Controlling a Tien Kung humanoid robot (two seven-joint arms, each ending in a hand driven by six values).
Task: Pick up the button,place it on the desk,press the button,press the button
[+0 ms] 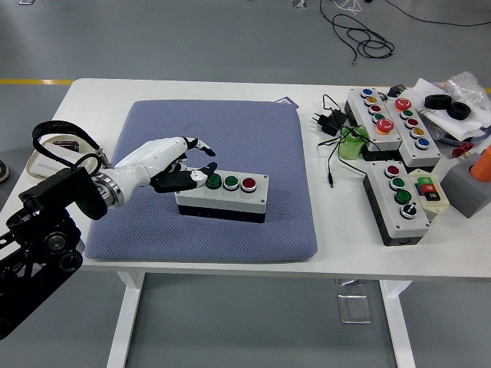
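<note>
The grey rectangular button box with a black base (222, 195) sits a little left of the frame's centre, on the lower middle of the blue-grey padded mat (268, 138). Its top carries a row of four controls: at the left end a black knob, mostly covered by the hand, then two green push buttons (222, 182) and a red push button (248, 184) at the right end.

The left hand (178, 165), white-shelled with black fingers, reaches in from the lower left and lies over the box's left end. Its fingers are loosely extended rather than clenched and grasp nothing; a fingertip (200, 175) rests on or just above the spot where the knob sits, though actual contact cannot be made out. This looks like a pressing step, with the box already set down.

The risks from here are fairly plain. The controls stand close together, so a slightly off-line finger could land on the neighbouring green button instead of the intended one. The mat is soft, so a push at the box's end may tip or sink it rather than work the control, and a sideways component could slide the box toward the right.

In the right part of the frame, on the white table (100, 88), lie other button boxes (400, 201), a black power adapter with cable (328, 121) and assorted clutter, well apart from the mat.
</note>
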